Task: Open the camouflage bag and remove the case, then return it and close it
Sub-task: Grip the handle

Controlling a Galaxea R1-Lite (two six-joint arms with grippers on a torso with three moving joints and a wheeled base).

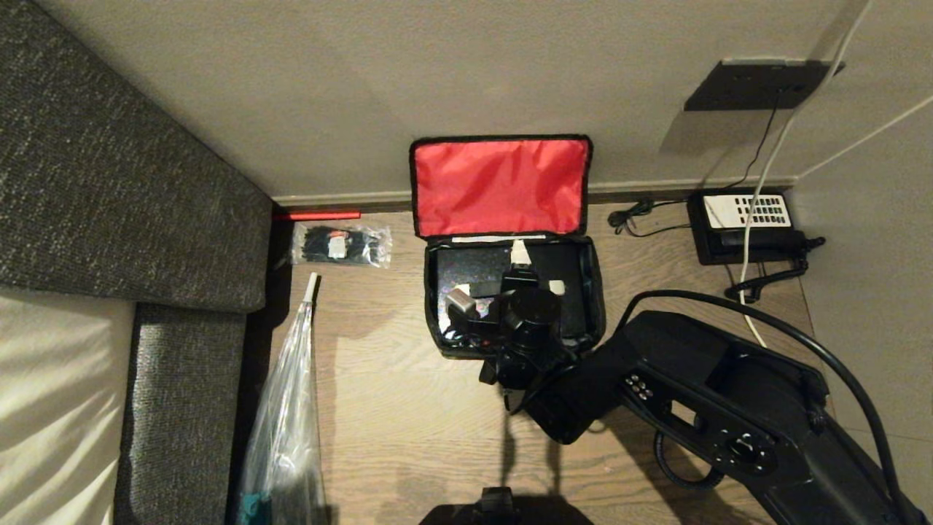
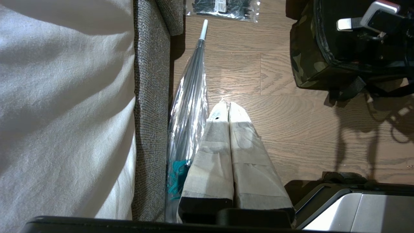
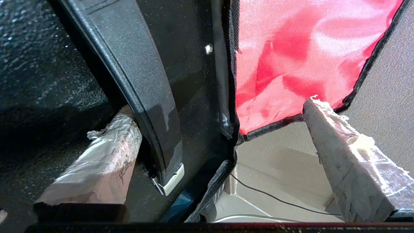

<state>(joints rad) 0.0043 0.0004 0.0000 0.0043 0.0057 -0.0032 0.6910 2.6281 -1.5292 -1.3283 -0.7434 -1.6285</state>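
Right gripper (image 3: 223, 129) is down inside the open bag (image 1: 594, 292), fingers spread wide and pinching nothing. In the right wrist view one taped finger (image 3: 106, 152) sits under the case's strap handle (image 3: 142, 94), touching or almost touching it; the other finger (image 3: 349, 152) is well off to the side, out past the bag's rim near the corner of the red lid (image 1: 500, 186). The strap ends at a pale tab (image 3: 171, 179). The case (image 1: 481, 273) lies flat in the bag, black, filling most of the compartment, directly below the gripper. In the head view the right wrist covers the near half of the case.

The bag sits on the wood floor (image 1: 408, 408) against the wall, lid flipped up and leaning back on the wall, red lining facing out.

Left gripper (image 2: 228, 106) hangs apart near the sofa (image 2: 152, 97), fingers pressed together, empty, over bare floor beside a clear umbrella (image 2: 190, 97).

A packet of ties (image 1: 341, 245) lies left of the bag, a phone (image 1: 747, 226) to its right by the wall.
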